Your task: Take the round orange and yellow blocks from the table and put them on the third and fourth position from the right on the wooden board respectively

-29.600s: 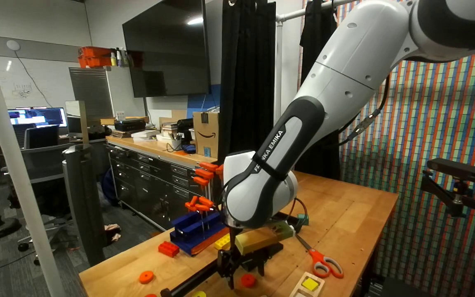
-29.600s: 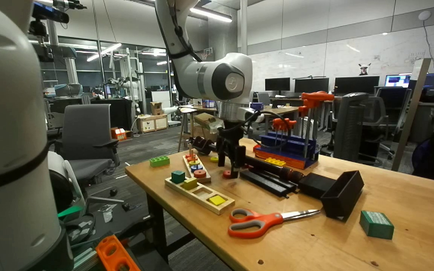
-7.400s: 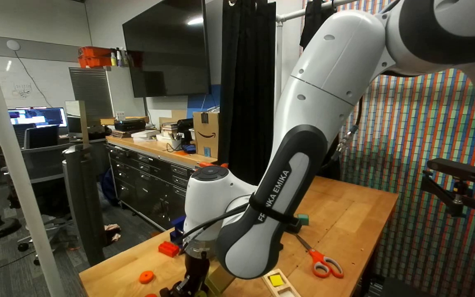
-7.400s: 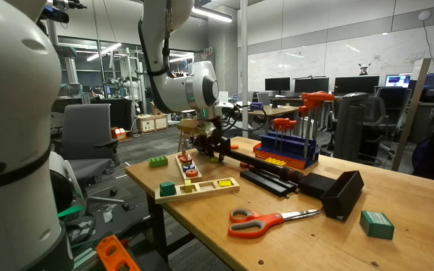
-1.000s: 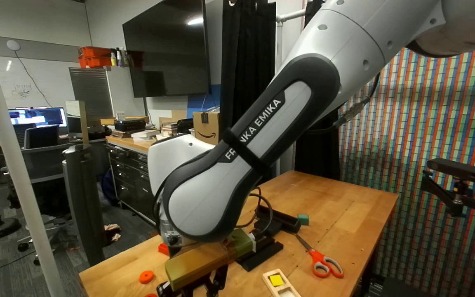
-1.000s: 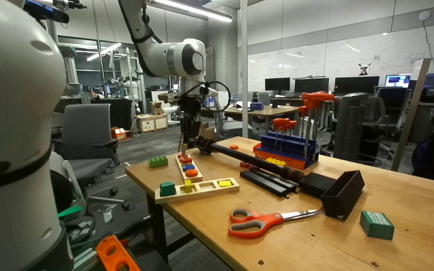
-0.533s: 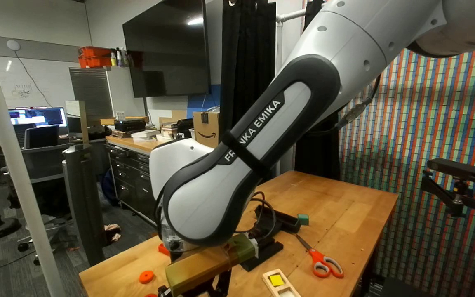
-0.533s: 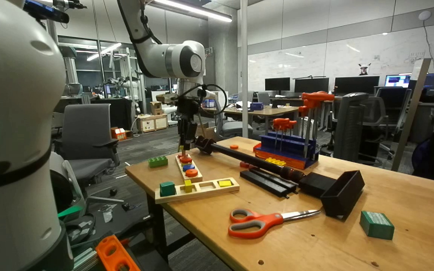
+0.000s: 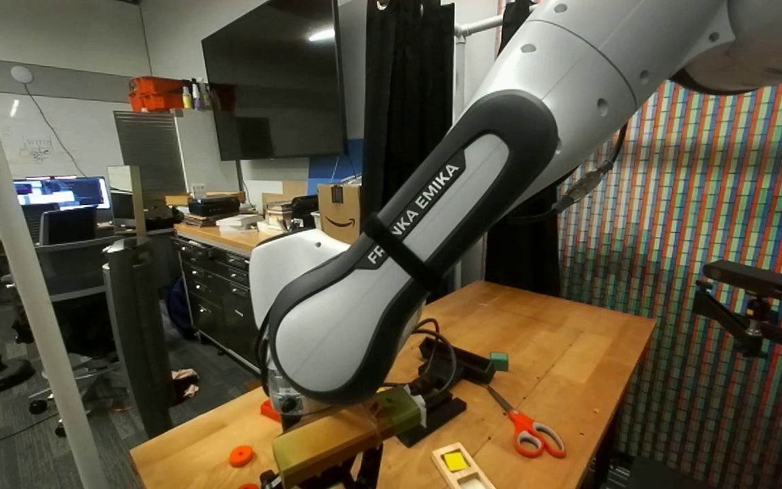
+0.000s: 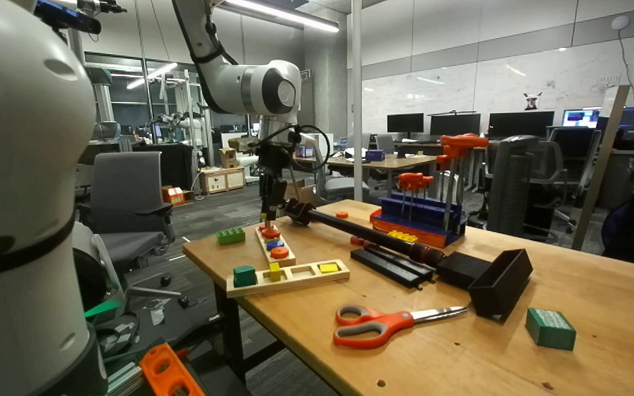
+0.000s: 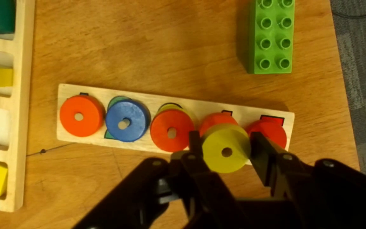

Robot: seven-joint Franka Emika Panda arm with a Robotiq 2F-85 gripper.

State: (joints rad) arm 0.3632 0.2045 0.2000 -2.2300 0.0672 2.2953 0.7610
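Gripper (image 11: 226, 141) hovers over wooden board (image 11: 199, 107), fingers (image 11: 260, 144) pinching yellow ring (image 11: 226, 163); orange-red ring (image 11: 172, 143) sits around middle peg (image 11: 172, 133) (orange half likely done!). Remaining, seemingly: lower, let go.

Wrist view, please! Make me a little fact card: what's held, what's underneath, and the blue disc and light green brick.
Gripper: closed on the yellow round block, its hole showing
Underneath: orange-red disc, partly hidden, and wooden peg board
Blue disc: on a peg, second from left
Light green toy brick: apart from the board, studs up
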